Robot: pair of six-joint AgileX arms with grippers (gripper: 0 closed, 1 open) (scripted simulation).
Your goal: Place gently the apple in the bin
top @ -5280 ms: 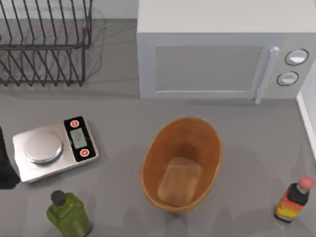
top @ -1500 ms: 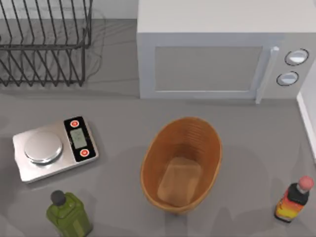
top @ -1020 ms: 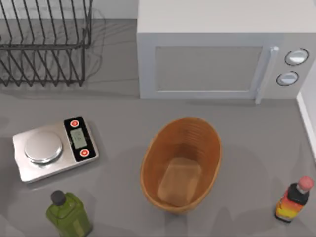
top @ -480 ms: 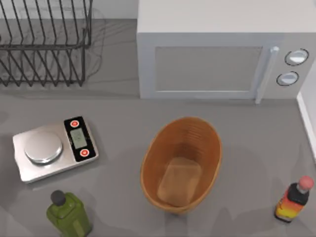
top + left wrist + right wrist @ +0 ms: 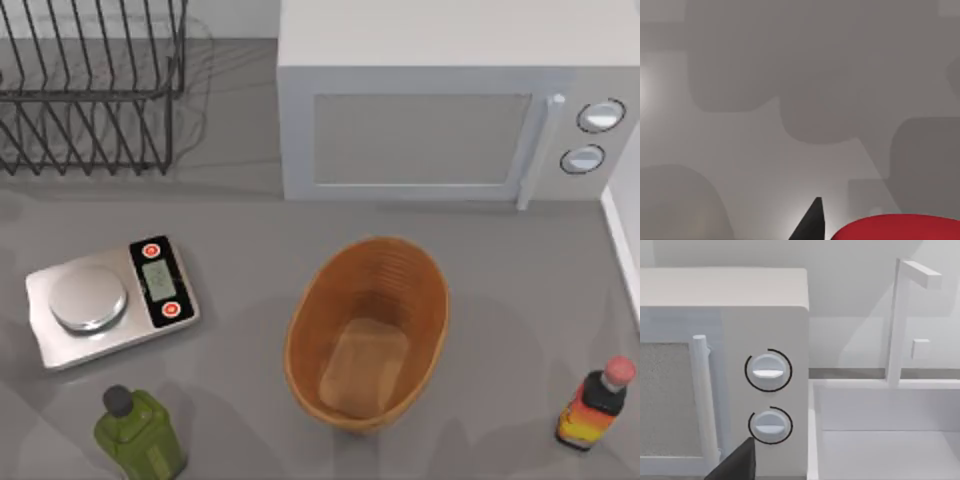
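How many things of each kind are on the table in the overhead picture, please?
Bottles: 2, one green, one red-capped
Wicker bin: 1
Kitchen scale: 1
Microwave: 1
Wire dish rack: 1
Total: 6

- Light was even and fairly bright over the grey table (image 5: 240, 270); soft overlapping shadows lay around the bin (image 5: 366, 332).
- The dish rack (image 5: 90, 85) cast thin curved line shadows toward the microwave (image 5: 440, 100).
- The left wrist view showed broad blurred-edged shadows and a pale glow beside the apple (image 5: 900, 227).
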